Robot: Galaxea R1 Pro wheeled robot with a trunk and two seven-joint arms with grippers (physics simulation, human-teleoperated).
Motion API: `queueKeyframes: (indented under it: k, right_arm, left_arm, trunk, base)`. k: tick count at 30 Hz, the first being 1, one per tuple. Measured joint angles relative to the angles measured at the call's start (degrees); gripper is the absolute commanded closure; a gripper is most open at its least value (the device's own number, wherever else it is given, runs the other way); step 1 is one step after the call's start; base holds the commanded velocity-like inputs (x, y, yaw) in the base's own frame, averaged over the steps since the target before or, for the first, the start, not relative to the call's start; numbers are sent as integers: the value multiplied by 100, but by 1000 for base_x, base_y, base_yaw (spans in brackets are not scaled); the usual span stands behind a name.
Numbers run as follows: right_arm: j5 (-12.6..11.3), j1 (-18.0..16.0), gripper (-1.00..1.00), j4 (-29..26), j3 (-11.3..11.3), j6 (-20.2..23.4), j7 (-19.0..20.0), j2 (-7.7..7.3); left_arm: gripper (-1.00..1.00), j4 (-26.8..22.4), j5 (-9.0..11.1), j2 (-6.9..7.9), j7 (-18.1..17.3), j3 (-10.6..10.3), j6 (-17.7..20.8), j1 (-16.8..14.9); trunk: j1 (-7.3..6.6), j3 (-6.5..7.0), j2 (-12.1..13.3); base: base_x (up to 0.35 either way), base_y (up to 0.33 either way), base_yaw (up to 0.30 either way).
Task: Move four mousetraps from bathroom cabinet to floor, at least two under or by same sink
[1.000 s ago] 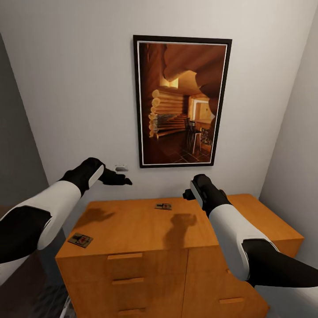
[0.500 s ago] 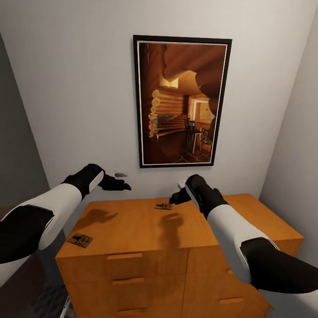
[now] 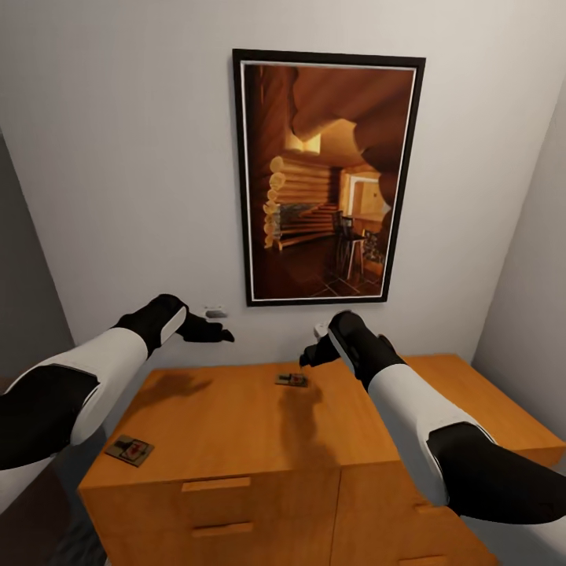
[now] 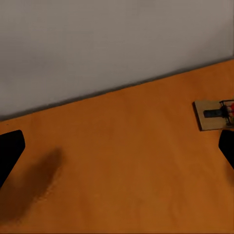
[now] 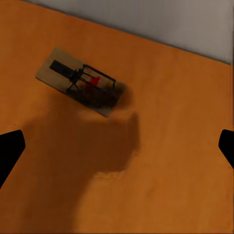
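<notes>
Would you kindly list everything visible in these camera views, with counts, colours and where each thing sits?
Flat brown wooden mousetraps with dark wire parts: two. One lies near the back edge of the cabinet top, just below the right gripper; the other lies at the front left corner.
Low orange-brown wooden cabinet: one, against the wall, drawer fronts along its front.
Black-framed picture of a log-cabin interior: one, brown and amber, hanging on the wall above the cabinet.
Wall: pale grey-white, behind the cabinet.
Left gripper: one, black, hovering above the cabinet's back left part, fingers apart.
Right gripper: one, black, hovering just above the back mousetrap, fingers apart, holding nothing.
</notes>
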Motion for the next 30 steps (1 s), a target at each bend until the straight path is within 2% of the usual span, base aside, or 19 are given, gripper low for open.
queueKeyframes:
  k: [7,9,10,11,19,25,30]
  right_arm:
    - [-10,0,-100,2,0,8,-8,-29]
    - [-13,1,-100,3,0,8,8,-90]
    - [-18,1,-100,3,-4,12,25,-195]
    - [-45,1,-100,3,-5,15,28,-216]
    - [-81,2,-100,52,-3,28,140,-287]
    - [-62,0,-100,83,0,37,564,-327]
    - [-27,1,-100,81,1,40,968,-427]
  left_arm:
    - [-100,20,-1,-40,1,1,1,0]
    - [-100,20,-6,-63,1,1,1,0]
    - [-100,24,-2,-95,0,2,2,0]
    - [-100,25,-5,-104,1,1,1,0]
    - [-100,28,-1,-175,1,1,-31,0]
    - [-100,116,18,-214,7,0,-282,0]
    - [-100,262,18,-234,11,0,-370,0]
  trunk:
    - [2,0,0]
    - [3,0,0]
    - [3,0,1]
    - [3,0,0]
    - [3,0,0]
    - [3,0,1]
    - [3,0,1]
  base:
    - [134,0,0]
    - [27,0,0]
    - [13,0,0]
    - [10,0,0]
    - [4,0,0]
    - [0,0,0]
    - [0,0,0]
